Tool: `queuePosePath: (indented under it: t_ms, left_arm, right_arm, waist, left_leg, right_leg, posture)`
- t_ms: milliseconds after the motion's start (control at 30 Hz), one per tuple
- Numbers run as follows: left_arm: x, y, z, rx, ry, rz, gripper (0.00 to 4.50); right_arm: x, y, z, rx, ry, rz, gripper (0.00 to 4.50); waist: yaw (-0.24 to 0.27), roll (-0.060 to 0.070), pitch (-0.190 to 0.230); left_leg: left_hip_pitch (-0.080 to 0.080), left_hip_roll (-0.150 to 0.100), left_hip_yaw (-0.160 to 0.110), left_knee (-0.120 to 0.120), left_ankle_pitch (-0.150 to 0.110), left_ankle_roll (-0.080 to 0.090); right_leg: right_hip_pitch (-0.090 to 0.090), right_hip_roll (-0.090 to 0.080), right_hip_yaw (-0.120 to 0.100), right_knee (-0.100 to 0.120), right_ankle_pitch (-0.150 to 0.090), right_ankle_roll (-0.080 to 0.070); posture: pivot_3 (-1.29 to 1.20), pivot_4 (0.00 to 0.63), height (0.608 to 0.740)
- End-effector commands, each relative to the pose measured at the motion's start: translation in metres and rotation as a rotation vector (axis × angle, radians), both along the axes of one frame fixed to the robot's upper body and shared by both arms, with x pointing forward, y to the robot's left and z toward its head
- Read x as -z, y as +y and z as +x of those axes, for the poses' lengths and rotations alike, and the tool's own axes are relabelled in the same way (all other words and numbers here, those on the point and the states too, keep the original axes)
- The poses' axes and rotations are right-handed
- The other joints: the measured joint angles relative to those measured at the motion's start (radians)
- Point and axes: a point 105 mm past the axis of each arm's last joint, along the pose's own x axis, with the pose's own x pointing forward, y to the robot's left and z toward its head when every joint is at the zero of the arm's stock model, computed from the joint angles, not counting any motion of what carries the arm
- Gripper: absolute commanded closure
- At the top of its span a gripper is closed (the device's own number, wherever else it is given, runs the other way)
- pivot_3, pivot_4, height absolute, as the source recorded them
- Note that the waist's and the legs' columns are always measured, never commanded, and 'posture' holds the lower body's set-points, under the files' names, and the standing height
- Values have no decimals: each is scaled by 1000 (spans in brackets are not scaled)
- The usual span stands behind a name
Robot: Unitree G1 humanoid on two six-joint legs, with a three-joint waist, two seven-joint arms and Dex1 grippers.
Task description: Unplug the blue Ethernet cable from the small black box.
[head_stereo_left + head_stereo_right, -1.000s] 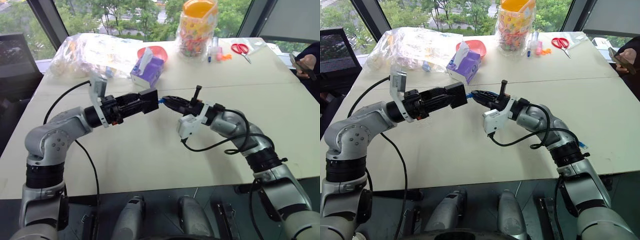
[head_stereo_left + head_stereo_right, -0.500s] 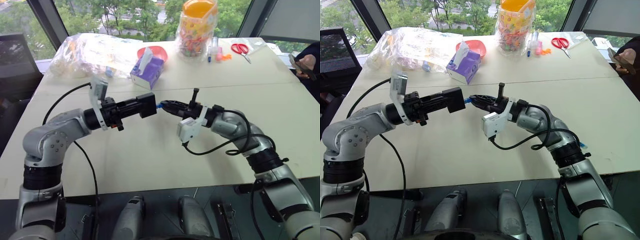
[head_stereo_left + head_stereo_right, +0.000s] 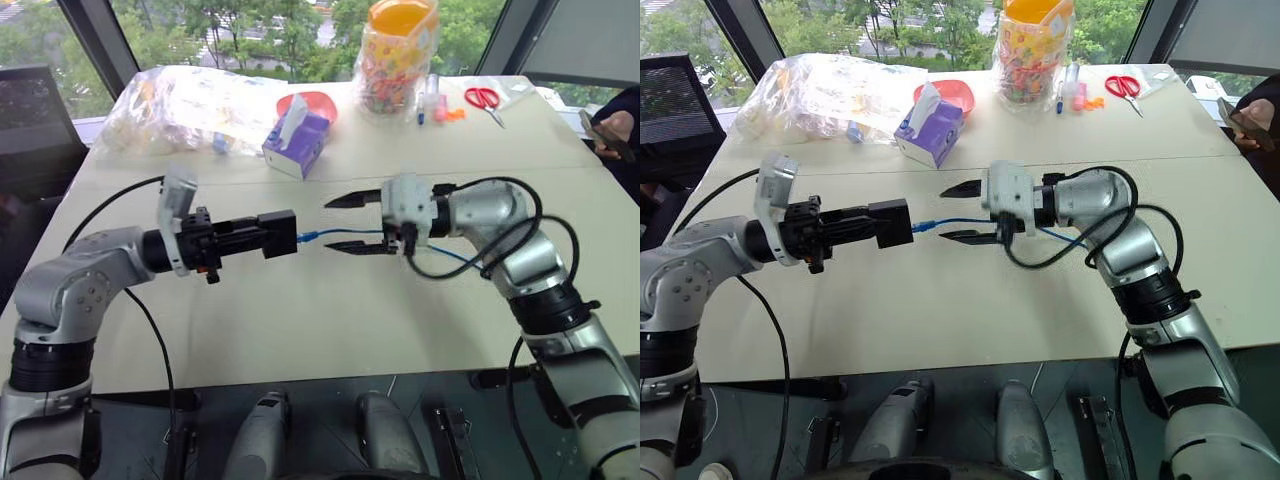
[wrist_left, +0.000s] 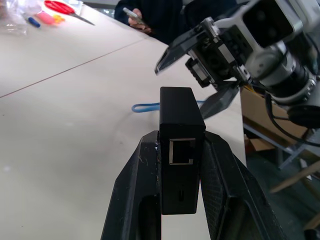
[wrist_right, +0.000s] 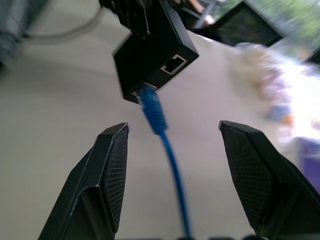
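The small black box (image 3: 277,235) is clamped in the left jaws (image 3: 262,236), while the blue Ethernet cable (image 3: 945,222), still plugged, runs between the open right jaws (image 3: 962,212), which should be closed near the plug before a straight pull.

Lighting: bright, even daylight from the windows (image 3: 250,30) behind the table (image 3: 300,320); shadows soft and faint. Focus: head views sharp. Right wrist view: background blurred, far bags overexposed into white glare.
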Motion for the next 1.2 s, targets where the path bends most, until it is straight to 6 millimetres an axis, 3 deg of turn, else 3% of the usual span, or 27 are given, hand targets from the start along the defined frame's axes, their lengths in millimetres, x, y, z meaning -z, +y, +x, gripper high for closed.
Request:
queuePosePath:
  t_ms: [33, 267, 633, 767, 1200]
  left_arm:
    - [-20, 1, -4, 29, -63, -42, 4021]
    - [-22, 1, -8, 62, -49, -36, 4021]
    - [-25, 2, -12, 83, -44, -23, 4021]
    - [-25, 3, -12, 84, -45, -17, 4021]
    - [-25, 2, -10, 89, -57, -15, 4021]
  right_arm:
    - [-12, 8, -9, -76, 166, 49, 1547]
    - [-21, 22, -1, -83, 310, 111, 1547]
    - [-13, 26, 4, -75, 329, 82, 1547]
    - [-12, 26, 3, -79, 336, 65, 3269]
    - [-9, 29, -6, -121, 386, 32, 3269]
  waist:
    - [0, 0, 0]
    - [-1, 0, 0]
    - [-2, 0, 0]
    - [-2, 0, 0]
    - [-2, 0, 0]
  left_leg:
    - [0, 0, 0, 0, 0, 0]
    - [-2, 0, 1, -1, 0, 0]
    - [-2, 0, 1, -1, 0, 0]
    - [-2, 0, 1, -2, 0, 0]
    - [-2, 0, 1, -2, 0, 0]
  right_leg:
    - [0, 0, 0, 0, 0, 0]
    - [-3, 0, -1, 0, 0, 0]
    - [-3, 0, -1, 0, 0, 0]
    - [-3, 0, -1, 0, 0, 0]
    - [-3, 0, -1, 0, 0, 0]
  posture:
    - [0, 150, 728]
    - [0, 150, 728]
    - [0, 150, 728]
    - [0, 150, 728]
    - [0, 150, 728]
